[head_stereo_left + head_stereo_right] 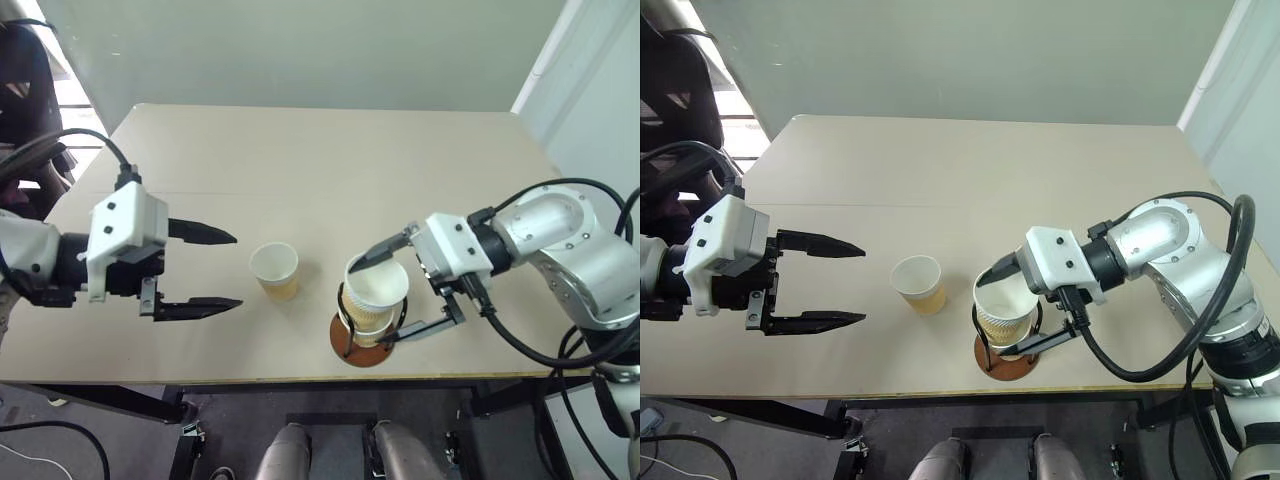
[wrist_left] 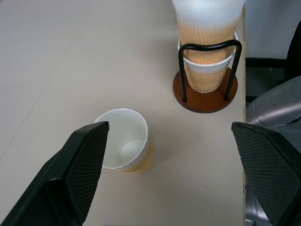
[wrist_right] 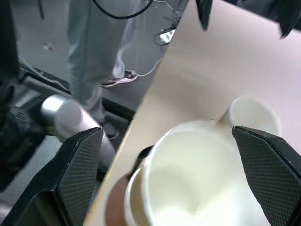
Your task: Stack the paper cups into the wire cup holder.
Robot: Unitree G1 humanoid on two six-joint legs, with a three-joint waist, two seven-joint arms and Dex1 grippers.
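The right gripper's fingers (image 1: pixel 362 262) are standing spread around the two nested cups (image 1: pixel 377 290) in the wire cup holder (image 1: pixel 360 345), while the left gripper (image 1: pixel 215 270) is gaping beside the last cup (image 1: pixel 275 270) on the counter (image 1: pixel 330 160), light, crushable, best pinched gently mid-wall.

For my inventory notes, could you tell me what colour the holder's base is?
Reddish-brown base, clearest in the left wrist view.
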